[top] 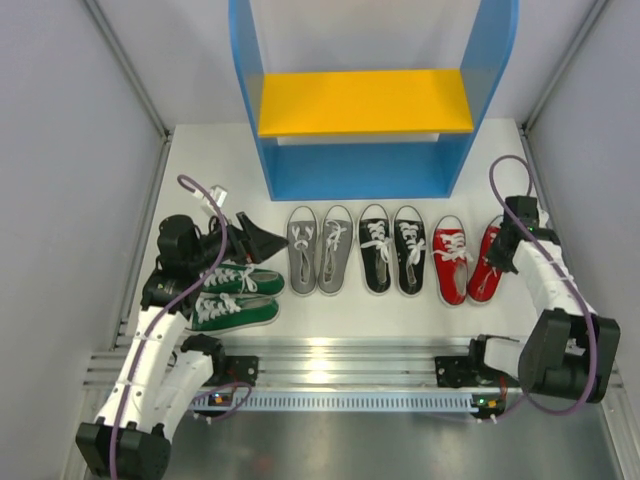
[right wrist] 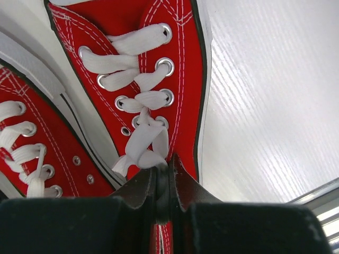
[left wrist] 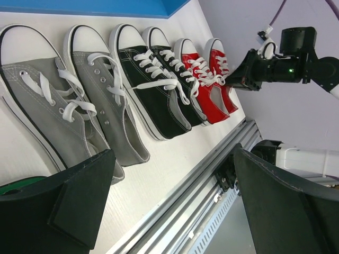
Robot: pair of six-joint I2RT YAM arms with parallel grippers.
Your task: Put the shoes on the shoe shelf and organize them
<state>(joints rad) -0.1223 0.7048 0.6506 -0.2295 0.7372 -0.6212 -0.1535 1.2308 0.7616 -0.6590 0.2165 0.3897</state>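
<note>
At the right end of the shoe row, your right gripper (right wrist: 163,166) is clenched. In its wrist view the two fingers (right wrist: 135,190) meet with only a thin seam between them, nipping the outer red shoe (right wrist: 185,63) at the top of its lacing, right under the last crossing of the white lace. A strip of red cloth shows in that seam lower down. You cannot tell whether tongue, lace or both are caught. From the top camera you see the gripper down on the near half of that shoe, which lies on the table (top: 340,320) with its toe toward the shoe shelf (top: 360,170). The inner red shoe (top: 452,260) sits just beside it.

Your left gripper (left wrist: 172,156) is released: its fingers (left wrist: 79,201) stand wide apart with nothing between them but bare table and the rail. It hovers by the grey pair (top: 302,250), between those shoes and the green pair (top: 240,280), which lies crosswise to the row. The black pair (top: 376,250) stands between grey and red, toes toward the shelf. Every shoe is on the table in front of the shelf, below its yellow board (top: 365,100).
</note>
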